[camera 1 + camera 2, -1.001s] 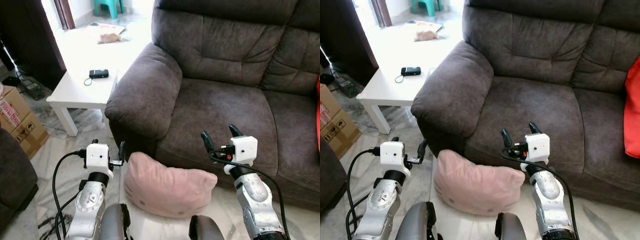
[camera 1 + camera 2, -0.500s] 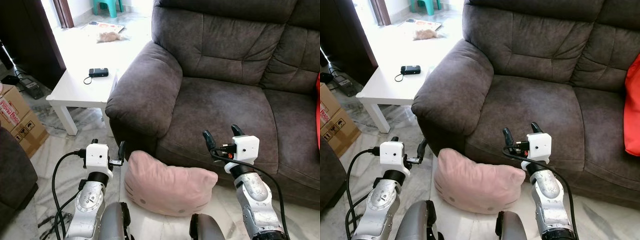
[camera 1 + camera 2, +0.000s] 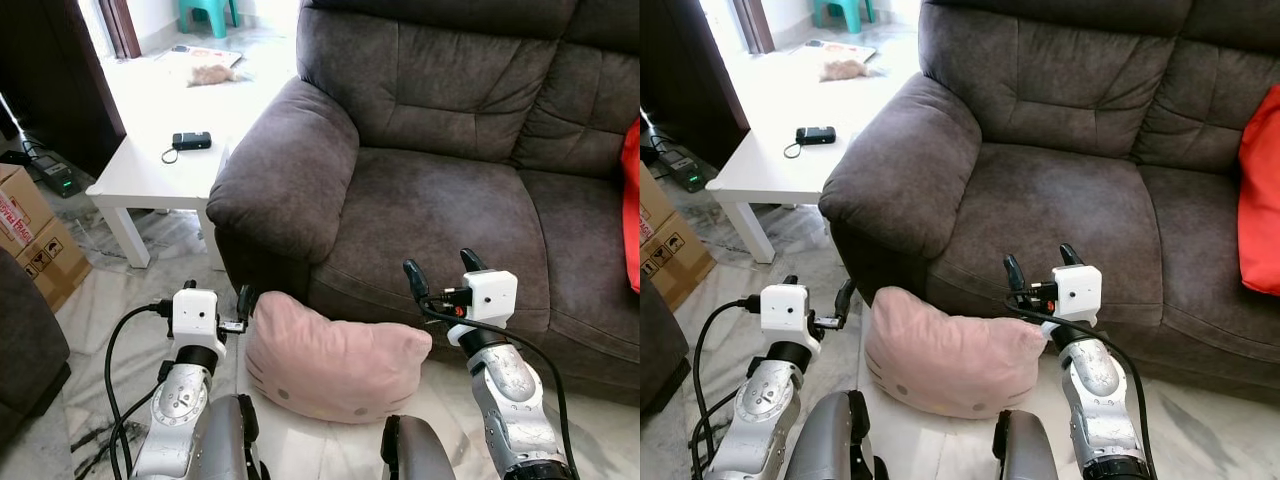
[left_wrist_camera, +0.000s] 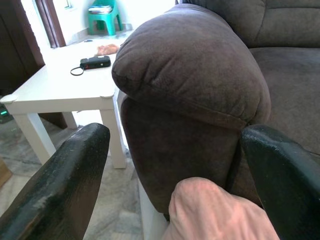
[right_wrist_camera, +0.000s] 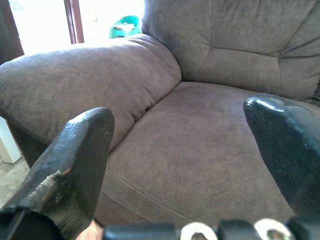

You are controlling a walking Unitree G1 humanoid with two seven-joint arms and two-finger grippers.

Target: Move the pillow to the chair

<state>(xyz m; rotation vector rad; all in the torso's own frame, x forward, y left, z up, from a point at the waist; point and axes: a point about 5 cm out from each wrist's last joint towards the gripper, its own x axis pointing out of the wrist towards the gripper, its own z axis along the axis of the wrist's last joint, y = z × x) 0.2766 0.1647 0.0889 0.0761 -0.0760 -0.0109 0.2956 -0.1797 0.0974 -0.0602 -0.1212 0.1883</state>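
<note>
I have a soft pink pillow [image 3: 335, 365] with a faint cat-face print lying on the pale marble floor [image 3: 110, 300], pushed up against the front base of the dark grey-brown fabric sofa [image 3: 430, 200], just below its padded armrest [image 3: 285, 180]. The pillow sits between my two arms, low in the head view.

My left gripper [image 3: 215, 295] hovers just beside the pillow's left corner; on the left wrist camera its two black fingers [image 4: 60, 185] stand wide apart, with the armrest ahead and the pink corner of the pillow between them, not touched. My right gripper [image 3: 442, 275] is raised above the pillow's right corner, over the front edge of the seat cushion [image 3: 440, 215]; its fingers [image 5: 75, 160] are spread wide too and hold nothing, pointing at the cushion.

To the left of the sofa stands a low white square side table [image 3: 150, 175] with a small black device [image 3: 191, 141] and its cord on top. A brown cardboard box [image 3: 30, 235] sits on the floor at the far left. A red cushion [image 3: 1260, 190] leans at the right end of the sofa, well apart from the pillow.
</note>
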